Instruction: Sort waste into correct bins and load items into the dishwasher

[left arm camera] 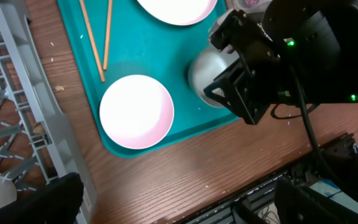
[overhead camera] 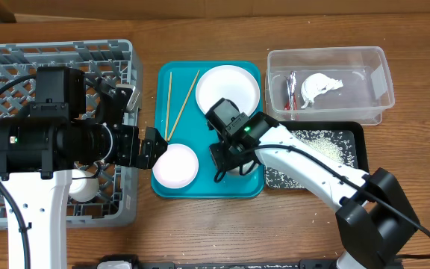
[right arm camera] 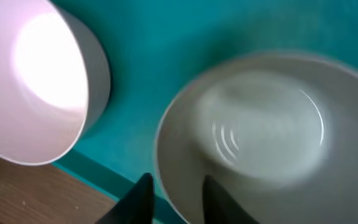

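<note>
My right gripper [right arm camera: 176, 186] is open and straddles the near rim of the grey-green bowl [right arm camera: 266, 124], one finger outside and one inside. That bowl sits on the teal tray [overhead camera: 163, 82], mostly hidden under the right wrist [overhead camera: 226, 161] from above. The pinkish bowl [overhead camera: 175, 165] stands to its left. A pale plate [overhead camera: 228, 88] and two chopsticks [overhead camera: 172, 104] lie further back on the tray. My left gripper [left arm camera: 179, 199] is open and empty, high above the tray's left edge beside the pinkish bowl [left arm camera: 135, 111]. A white cup [overhead camera: 84, 187] rests in the grey dish rack [overhead camera: 21, 56].
The clear tub [overhead camera: 327, 51] at the back right holds a red wrapper [overhead camera: 291, 91] and a white napkin [overhead camera: 319, 86]. In front of it, the black tray [overhead camera: 364, 149] carries loose rice [overhead camera: 323, 146]. The left arm's body covers much of the rack.
</note>
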